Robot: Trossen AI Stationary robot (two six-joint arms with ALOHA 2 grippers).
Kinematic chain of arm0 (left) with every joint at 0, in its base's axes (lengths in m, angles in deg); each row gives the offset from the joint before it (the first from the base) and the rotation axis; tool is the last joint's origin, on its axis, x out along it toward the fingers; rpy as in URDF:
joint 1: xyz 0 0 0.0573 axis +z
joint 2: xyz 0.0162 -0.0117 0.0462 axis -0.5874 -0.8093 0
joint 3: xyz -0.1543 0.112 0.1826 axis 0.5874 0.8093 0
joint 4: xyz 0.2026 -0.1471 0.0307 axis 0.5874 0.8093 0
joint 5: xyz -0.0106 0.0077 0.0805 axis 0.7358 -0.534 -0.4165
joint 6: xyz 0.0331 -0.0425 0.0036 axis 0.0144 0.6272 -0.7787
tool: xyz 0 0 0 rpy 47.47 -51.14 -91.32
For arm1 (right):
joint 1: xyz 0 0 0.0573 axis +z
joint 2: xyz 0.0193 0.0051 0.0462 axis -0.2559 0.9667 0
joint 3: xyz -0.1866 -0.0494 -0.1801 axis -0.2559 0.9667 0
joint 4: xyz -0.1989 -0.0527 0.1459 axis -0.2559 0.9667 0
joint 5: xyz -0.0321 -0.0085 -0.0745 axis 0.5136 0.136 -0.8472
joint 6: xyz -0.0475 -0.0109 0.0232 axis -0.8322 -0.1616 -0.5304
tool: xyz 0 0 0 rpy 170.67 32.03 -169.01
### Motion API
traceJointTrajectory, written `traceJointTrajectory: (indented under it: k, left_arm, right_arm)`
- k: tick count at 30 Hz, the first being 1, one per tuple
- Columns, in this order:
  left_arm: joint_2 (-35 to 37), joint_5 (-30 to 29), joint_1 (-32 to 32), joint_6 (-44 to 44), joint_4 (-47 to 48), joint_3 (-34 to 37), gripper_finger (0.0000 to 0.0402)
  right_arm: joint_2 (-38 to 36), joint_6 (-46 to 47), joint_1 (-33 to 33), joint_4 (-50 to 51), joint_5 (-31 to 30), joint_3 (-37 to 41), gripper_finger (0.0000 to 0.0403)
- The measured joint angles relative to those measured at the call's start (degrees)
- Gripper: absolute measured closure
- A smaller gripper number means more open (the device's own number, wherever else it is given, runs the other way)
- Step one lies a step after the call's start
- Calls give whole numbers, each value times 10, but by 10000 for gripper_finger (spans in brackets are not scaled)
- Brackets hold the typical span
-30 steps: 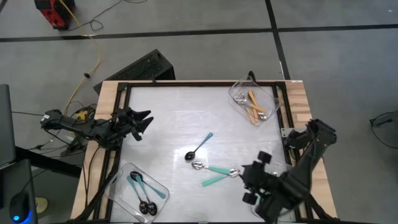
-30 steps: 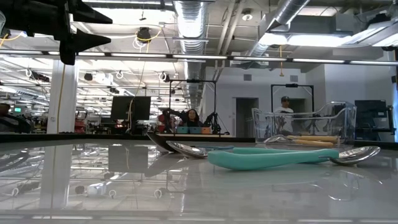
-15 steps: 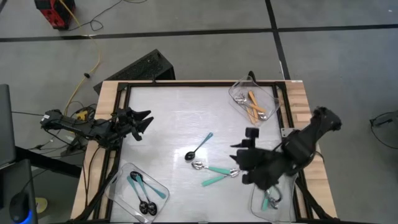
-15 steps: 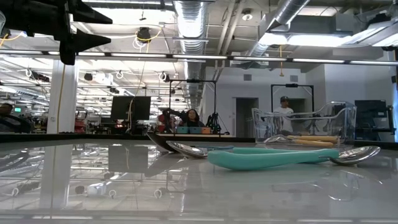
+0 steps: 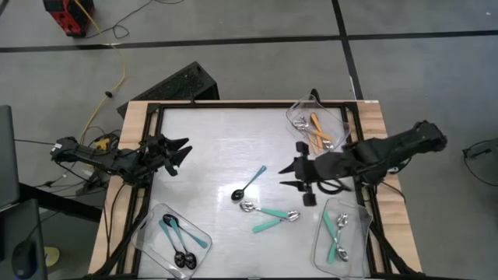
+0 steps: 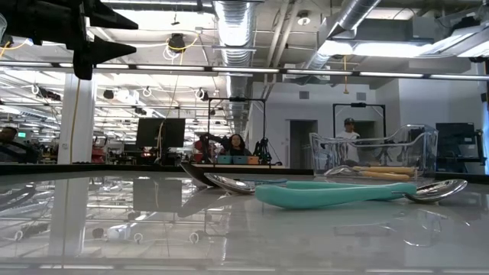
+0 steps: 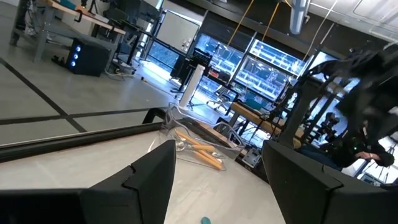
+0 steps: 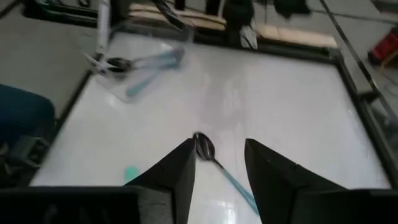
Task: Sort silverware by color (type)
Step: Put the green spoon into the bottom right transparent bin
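Most spoons sit sorted in three clear trays (image 5: 340, 237). Left: one blue-handled spoon (image 5: 249, 183) and seemingly two teal spoons (image 5: 271, 217) mid-table. The right gripper (image 5: 292, 176) hovers open and empty nearby; the left gripper (image 5: 184, 150) waits open at the table's left edge.

Three spoons (image 5: 264, 208) lie mid-table (image 5: 210, 140)

Glossy white tabletop (image 5: 210, 148), clear plastic trays (image 5: 340, 124), wooden table edges (image 5: 376, 124)
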Motion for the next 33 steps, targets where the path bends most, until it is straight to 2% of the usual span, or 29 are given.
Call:
traceJointTrajectory:
  k: [5, 10, 16, 21, 26, 33]
  left_arm:
    - [0, 0, 0, 1, 0, 0, 176]
    - [0, 0, 0, 10, 0, 0, 176]
    - [0, 0, 0, 15, 1, 0, 176]
    - [0, 0, 0, 16, 3, 0, 176]
    - [0, -1, 0, 16, 11, 0, 176]
    - [0, -4, 1, 8, 12, 0, 176]
  right_arm:
    - [-15, 25, -18, -149, -15, 150, 246]
    - [22, 43, -32, -270, -23, 230, 248]
    - [107, 63, -31, -346, -25, 241, 249]
    - [163, 113, -30, -346, -25, 242, 249]
    - [173, 171, -19, -343, -21, 242, 249]
    - [171, 174, 2, -346, -10, 241, 246]
